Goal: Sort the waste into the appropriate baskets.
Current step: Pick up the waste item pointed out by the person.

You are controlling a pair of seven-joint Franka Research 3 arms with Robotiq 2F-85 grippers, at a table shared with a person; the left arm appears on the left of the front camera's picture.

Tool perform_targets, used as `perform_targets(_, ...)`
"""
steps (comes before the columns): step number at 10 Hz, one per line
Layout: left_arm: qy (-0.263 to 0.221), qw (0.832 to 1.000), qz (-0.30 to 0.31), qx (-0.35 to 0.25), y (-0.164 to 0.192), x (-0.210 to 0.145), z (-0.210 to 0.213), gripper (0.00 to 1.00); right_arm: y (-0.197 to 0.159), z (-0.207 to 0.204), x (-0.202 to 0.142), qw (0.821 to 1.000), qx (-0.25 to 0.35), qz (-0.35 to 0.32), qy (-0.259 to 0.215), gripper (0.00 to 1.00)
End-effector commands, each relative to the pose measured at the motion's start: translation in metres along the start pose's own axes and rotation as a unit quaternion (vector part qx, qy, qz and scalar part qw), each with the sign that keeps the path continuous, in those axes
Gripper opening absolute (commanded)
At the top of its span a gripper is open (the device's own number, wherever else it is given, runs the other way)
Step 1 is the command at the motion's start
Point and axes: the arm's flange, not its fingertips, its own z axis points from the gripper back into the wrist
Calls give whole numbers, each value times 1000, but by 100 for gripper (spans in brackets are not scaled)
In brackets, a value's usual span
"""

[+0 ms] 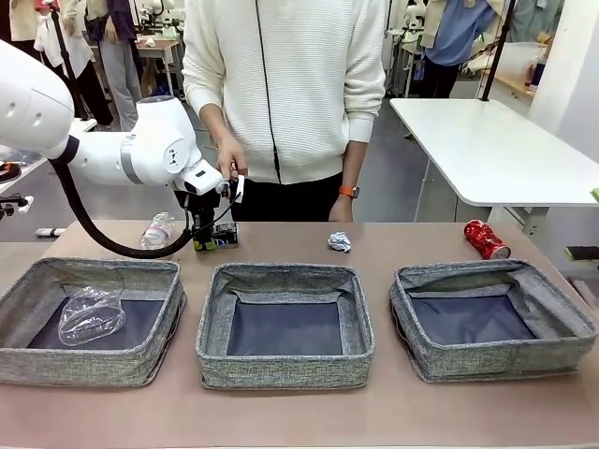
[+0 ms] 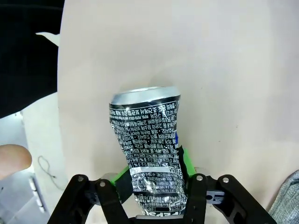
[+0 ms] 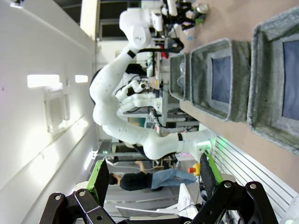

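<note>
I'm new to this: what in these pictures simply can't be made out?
Left wrist view: the dark can loses its lower end to the bottom edge and the left gripper; its print is too small to read.
Front view: the clear bottle sits partly behind the left arm's black cable.
Front view: the red can has a label too small to read.
</note>
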Motion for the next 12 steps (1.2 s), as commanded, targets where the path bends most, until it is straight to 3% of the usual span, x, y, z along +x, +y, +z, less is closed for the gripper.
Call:
perform_targets(1,4,1000,3,-6,3,-3,4,0,7,0,1,1000,12,-8,-5,100)
perform_targets(2,-6,1000,13,-9,-1,-3,13,0,7,0,1,1000,12,-8,-5,100)
perform_targets(3,12,995,92,-41,-16,-1,38,0,7,0,1,1000,12,-8,-5,100)
perform_targets(5,-10,979,171,-109,-80,7,126,0,7,0,1,1000,12,-8,-5,100)
perform_targets(6,-3,979,158,-127,-111,9,157,0,7,0,1,1000,12,-8,-5,100)
perform_targets(7,-38,982,148,-115,-140,13,184,0,7,0,1,1000,12,-8,-5,100)
perform_targets(8,-36,973,178,-139,-170,21,208,0,7,0,1,1000,12,-8,-5,100)
perform_targets(9,-110,955,272,-37,-197,37,230,0,7,0,1,1000,12,-8,-5,100)
perform_targets(10,-125,928,347,49,-216,48,242,0,7,0,1,1000,12,-8,-5,100)
perform_targets(12,-91,946,308,49,-244,61,239,0,7,0,1,1000,12,-8,-5,100)
